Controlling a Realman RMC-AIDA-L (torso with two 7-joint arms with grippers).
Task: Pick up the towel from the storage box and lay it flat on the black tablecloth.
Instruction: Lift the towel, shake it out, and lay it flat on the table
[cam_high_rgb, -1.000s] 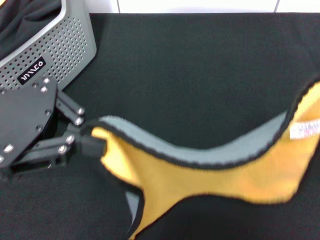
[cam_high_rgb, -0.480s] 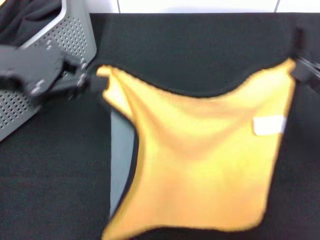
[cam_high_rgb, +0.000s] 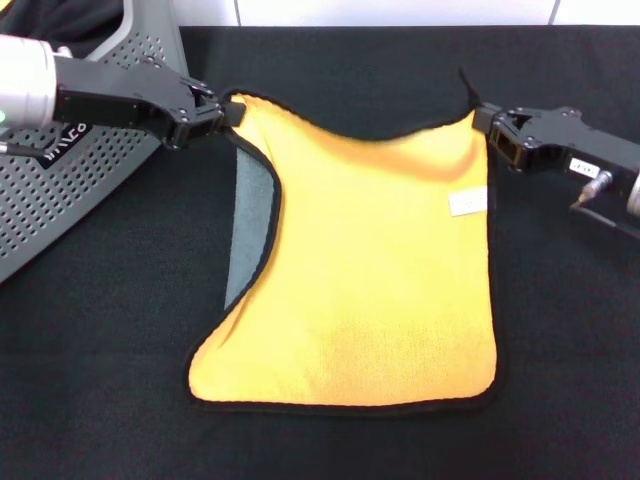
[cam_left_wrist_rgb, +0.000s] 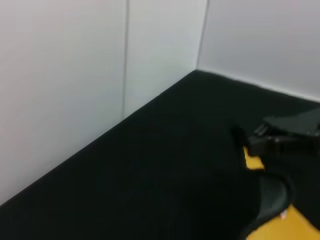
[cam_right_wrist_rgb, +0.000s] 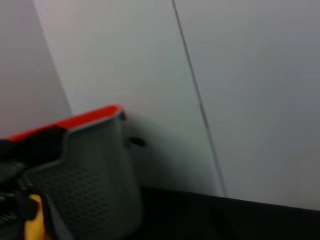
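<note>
— Where is the towel (cam_high_rgb: 365, 270)?

— Spread yellow side up on the tablecloth (cam_high_rgb: 90, 380), out of the box (cam_high_rgb: 75, 170). Its near edge lies flat, with both near corners down. The far edge sags between its two far corners, which I hold. Along the left side a strip is folded over, showing the grey underside. A small white label (cam_high_rgb: 467, 203) sits near the right edge, toward the far corner.

— What are your fingers doing?

— My left gripper (cam_high_rgb: 222, 112) is at the far left corner, fingers pinching the black edging there. My right gripper (cam_high_rgb: 486, 125) is at the far right corner, fingers closed on that corner, with a short black tail of edging sticking up beyond them. Both arms reach in from the sides.

— And the box?

— At the far left of the counter, grey with perforated walls and a small black tag with white letters, just behind my left arm. From my right wrist I see its wall and a red strip along its rim (cam_right_wrist_rgb: 75, 120). From my left wrist I see the other gripper (cam_left_wrist_rgb: 280, 137) across the cloth, on a bit of yellow.
</note>
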